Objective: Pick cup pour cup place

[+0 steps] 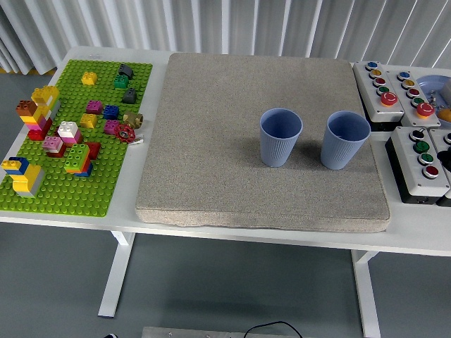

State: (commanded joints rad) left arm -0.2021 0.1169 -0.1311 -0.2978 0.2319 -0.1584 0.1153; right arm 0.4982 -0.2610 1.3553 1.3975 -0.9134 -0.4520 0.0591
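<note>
Two blue ribbed cups stand upright on a grey mat [211,141]. The left cup [280,136] is near the mat's middle right. About a hand's width to its right stands the other cup [344,139], close to the mat's right edge. I cannot see into either cup well enough to tell its contents. Only a dark fingertip of my right hand shows in the head view, at the right edge.
A green baseplate [63,190] with several coloured bricks lies at the table's left. Grey button boxes [394,91] [423,158] with coloured buttons sit at the right edge. The white table's near edge [232,236] runs below the mat.
</note>
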